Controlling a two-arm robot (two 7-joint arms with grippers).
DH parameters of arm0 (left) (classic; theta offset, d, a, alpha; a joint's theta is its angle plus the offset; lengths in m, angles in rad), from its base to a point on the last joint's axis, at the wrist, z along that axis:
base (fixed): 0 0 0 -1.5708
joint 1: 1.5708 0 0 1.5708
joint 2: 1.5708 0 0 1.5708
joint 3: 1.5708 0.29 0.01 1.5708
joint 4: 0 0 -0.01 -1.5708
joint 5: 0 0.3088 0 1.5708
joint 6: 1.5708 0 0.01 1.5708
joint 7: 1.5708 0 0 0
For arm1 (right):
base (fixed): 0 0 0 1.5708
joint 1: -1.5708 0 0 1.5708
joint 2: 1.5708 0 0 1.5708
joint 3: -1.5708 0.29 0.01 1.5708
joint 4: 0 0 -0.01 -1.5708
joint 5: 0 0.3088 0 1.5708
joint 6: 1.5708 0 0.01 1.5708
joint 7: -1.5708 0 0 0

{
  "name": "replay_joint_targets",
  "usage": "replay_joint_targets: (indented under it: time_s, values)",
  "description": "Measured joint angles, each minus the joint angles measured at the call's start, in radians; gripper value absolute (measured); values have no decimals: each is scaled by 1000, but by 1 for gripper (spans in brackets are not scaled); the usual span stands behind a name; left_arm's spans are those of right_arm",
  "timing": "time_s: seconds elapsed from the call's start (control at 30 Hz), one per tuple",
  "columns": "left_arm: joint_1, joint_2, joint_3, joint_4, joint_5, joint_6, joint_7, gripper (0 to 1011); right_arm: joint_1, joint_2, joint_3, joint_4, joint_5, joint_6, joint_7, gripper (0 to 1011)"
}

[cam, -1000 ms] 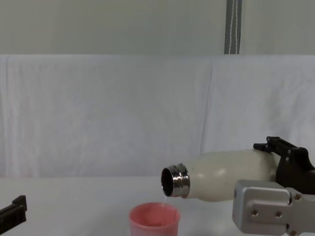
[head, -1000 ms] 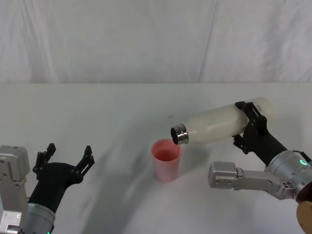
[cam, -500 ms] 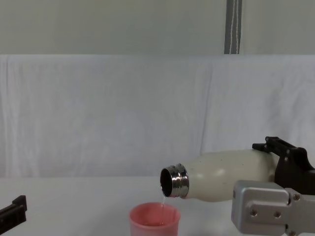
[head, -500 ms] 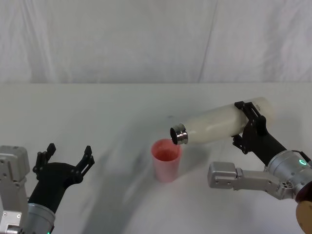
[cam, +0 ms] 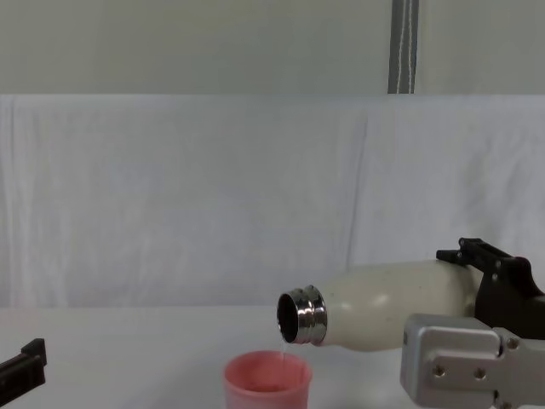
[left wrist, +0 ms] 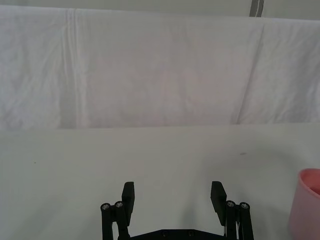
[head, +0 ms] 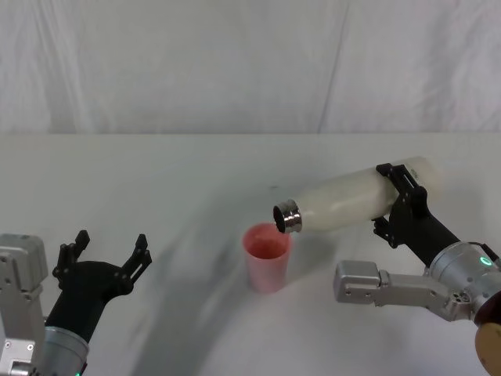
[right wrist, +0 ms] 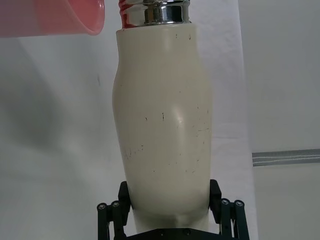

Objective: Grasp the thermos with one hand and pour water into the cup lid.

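Observation:
My right gripper (head: 395, 200) is shut on the cream-white thermos (head: 352, 200), holding it near its base, tilted almost flat above the table. Its steel neck (head: 287, 217) hangs just over the rim of the pink cup lid (head: 267, 255), which stands upright on the table. From the chest view a thin trickle falls from the thermos (cam: 383, 305) mouth into the cup lid (cam: 266, 382). The right wrist view looks along the thermos (right wrist: 165, 130) to the cup lid (right wrist: 50, 17) beyond the neck. My left gripper (head: 103, 255) rests open near the table's front left, apart from both.
A white cloth covers the table (head: 156, 180) and hangs as a backdrop behind it. The cup lid's edge (left wrist: 305, 210) shows far to the side of the open left gripper (left wrist: 172, 197) in its wrist view.
The thermos neck has shifted very slightly over the cup lid; the pour continues. The left arm has not moved.

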Motion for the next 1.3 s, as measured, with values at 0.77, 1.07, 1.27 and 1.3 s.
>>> replay_joint_targets:
  time_s: [0.77, 1.07, 1.27, 1.3]
  values:
    - [0, 0, 0, 0, 0, 0, 0, 1001, -3, -4, 4, -1, 19, -5, 4, 951]
    - [0, 0, 0, 0, 0, 0, 0, 1001, -9, -12, 22, -11, 69, -26, 14, 951]
    - [0, 0, 0, 0, 0, 0, 0, 1001, -18, -18, 40, -21, 121, -48, 26, 951]
    - [0, 0, 0, 0, 0, 0, 0, 1001, -22, -24, 51, -25, 151, -56, 32, 951]
